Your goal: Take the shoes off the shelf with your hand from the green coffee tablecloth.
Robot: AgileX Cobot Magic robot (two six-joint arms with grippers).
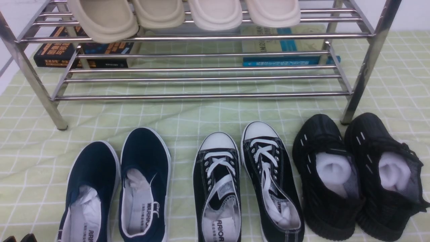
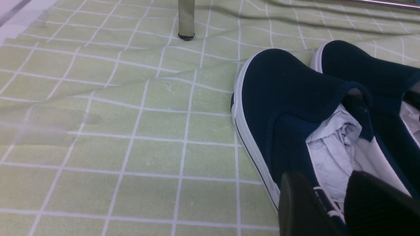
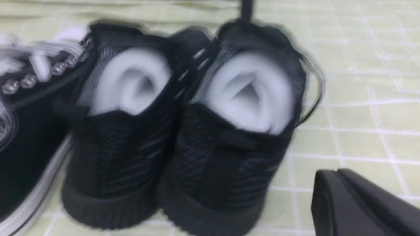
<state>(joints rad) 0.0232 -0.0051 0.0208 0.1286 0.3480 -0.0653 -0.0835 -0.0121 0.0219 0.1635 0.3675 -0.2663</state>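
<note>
We see the black knit shoes (image 1: 356,174) standing side by side on the green checked tablecloth (image 1: 188,114), just in front of the shelf's (image 1: 201,67) right leg. Our right gripper (image 3: 357,203) sits clenched and empty behind their heels, apart from them. Our left gripper (image 2: 331,209) is spread wide over the navy slip-ons (image 2: 295,108).

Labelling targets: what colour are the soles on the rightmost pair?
Black, ribbed, matching the uppers of the shoes; front view.

A: The front view looks forward and down over the green coffee tablecloth (image 1: 188,111) toward the shelf (image 1: 201,69).

B: The left wrist view sits low, close to the navy slip-ons (image 2: 295,108); the right wrist view sits close behind the shoes (image 3: 183,131). Both pairs also appear in front.
</note>
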